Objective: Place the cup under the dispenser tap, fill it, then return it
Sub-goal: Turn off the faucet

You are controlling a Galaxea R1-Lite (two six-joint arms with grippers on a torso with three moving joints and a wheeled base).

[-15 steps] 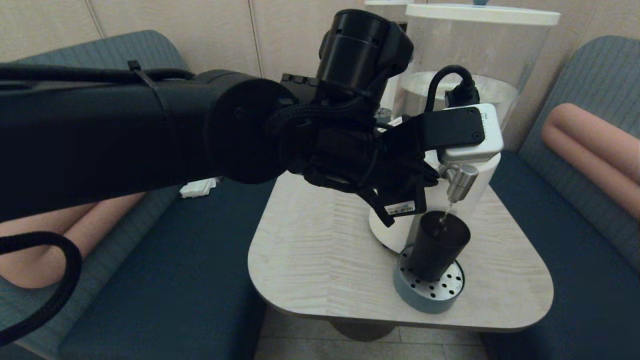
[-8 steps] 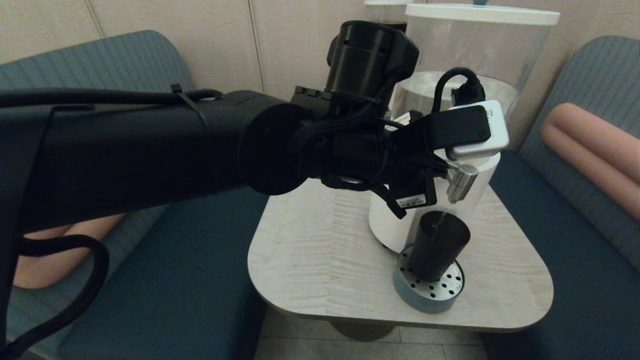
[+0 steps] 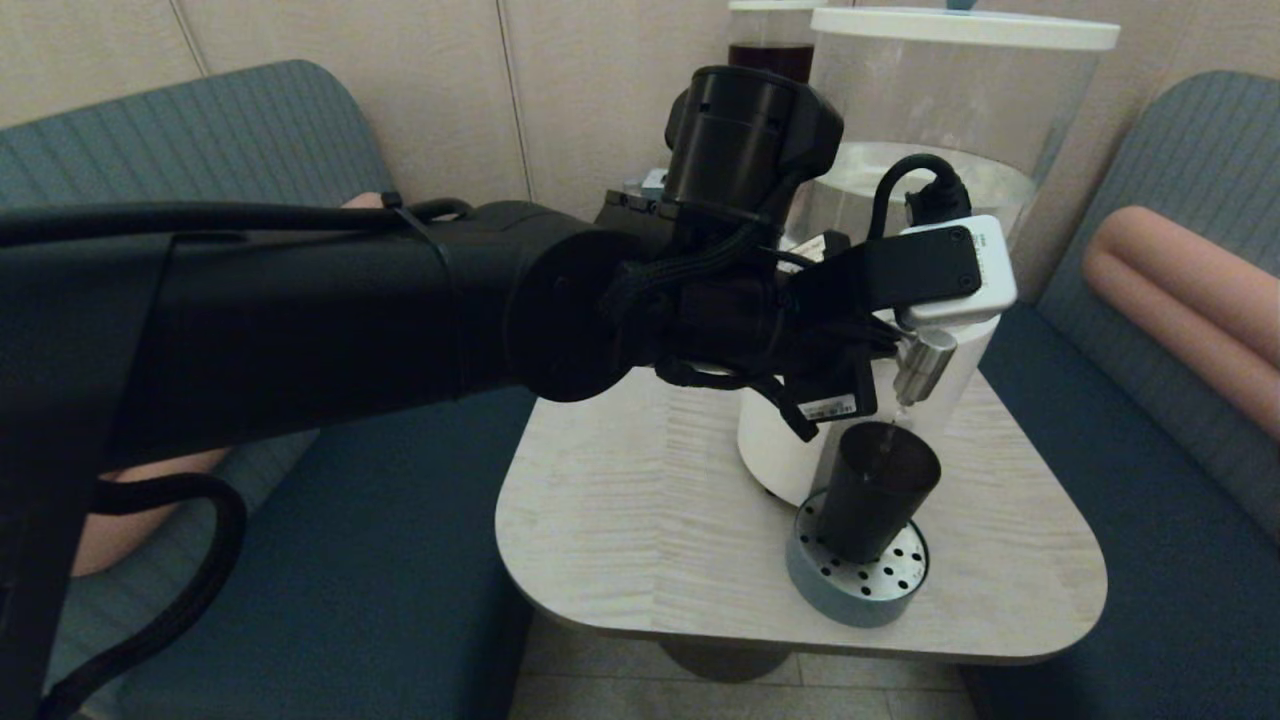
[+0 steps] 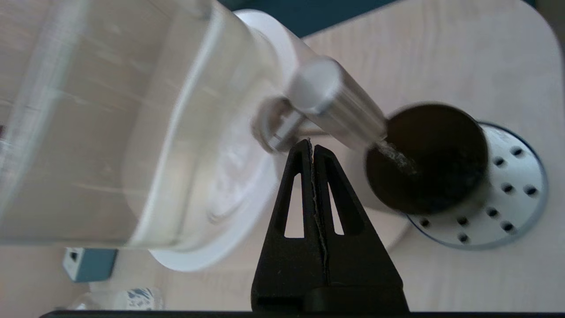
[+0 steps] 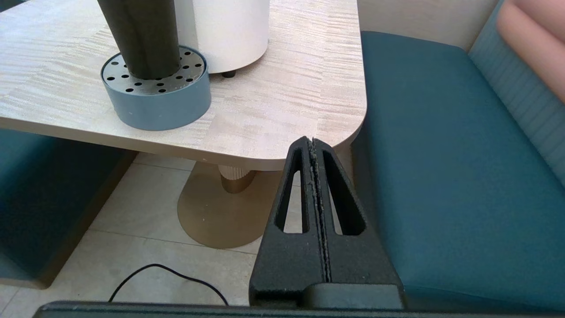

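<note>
The left end effector (image 4: 311, 143) hangs beside the dispenser tap (image 3: 922, 366), its two black fingers pressed flat together with nothing between them and their tips close to the tap's lever part, seen from the left wrist; whether they touch it cannot be told. In the head view the left arm reaches across from the robot's left, over the pale wood-grain counter (image 3: 640, 500), and its wrist hides part of the large dispenser's white base (image 3: 775, 450).

The cup (image 3: 875, 490), dark and tapered, stands upright on a round grey-blue drip tray (image 3: 850, 595) with a perforated metal top, directly under the steel tap. A thin stream of clear liquid (image 3: 889, 440) falls from the spout into the cup's mouth; the left wrist view shows the same stream (image 4: 395, 154) entering at the rim nearest the tap.

The clear tank (image 3: 960, 120) of the dispenser rises above the base under a white lid, partly filled with clear liquid. Behind it, a narrower dispenser with dark liquid (image 3: 768, 50) shows at the wall.

The right end effector (image 5: 314, 145) is parked low, in front of the counter's front edge and beside a teal bench seat (image 5: 441, 154), its fingers likewise closed on nothing. From there the cup (image 5: 141, 35) and drip tray (image 5: 159, 97) are seen near the counter's front edge.
</note>
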